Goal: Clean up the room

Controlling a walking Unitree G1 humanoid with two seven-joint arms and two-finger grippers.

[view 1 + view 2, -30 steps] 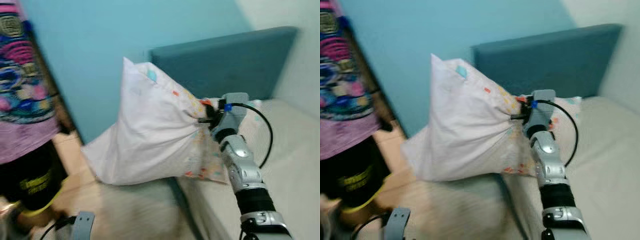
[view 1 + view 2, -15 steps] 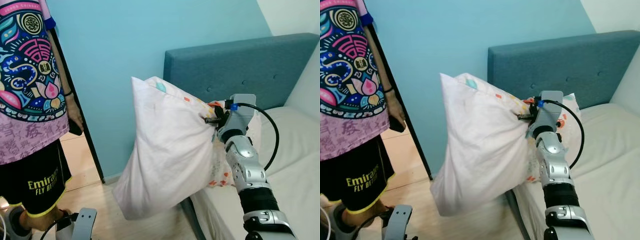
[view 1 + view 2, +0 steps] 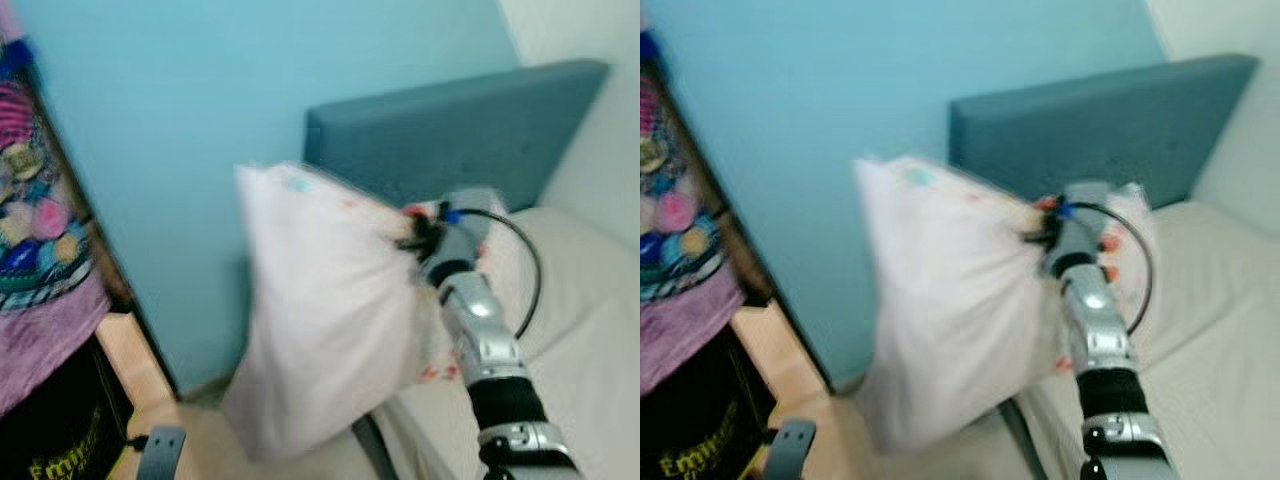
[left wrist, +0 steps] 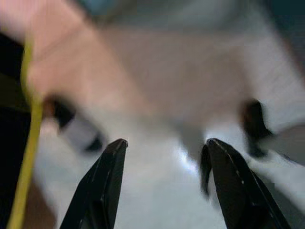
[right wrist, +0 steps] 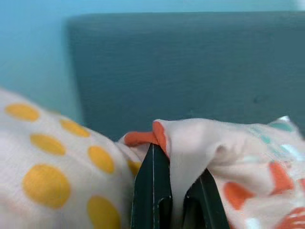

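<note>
One of nearly everything, two tools.
One pillow (image 3: 330, 310), one bed (image 3: 590, 330), one headboard (image 3: 450, 130), one person (image 3: 45, 300); left tool (image 4: 164, 181), right tool (image 5: 174, 195).

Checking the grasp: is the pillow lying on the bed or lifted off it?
Lifted. The right end effector pinches a fold of the pillow, which hangs in the air beside the bed.

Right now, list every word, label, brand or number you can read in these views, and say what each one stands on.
None can be read with certainty.
Yellow lettering on the person's black shorts: blurred, not legible.
Colourful print on the person's shirt: blurred, no words to make out.
The pillow held by the right gripper: dots and coloured shapes, no text.
The blue headboard: no label visible.
</note>
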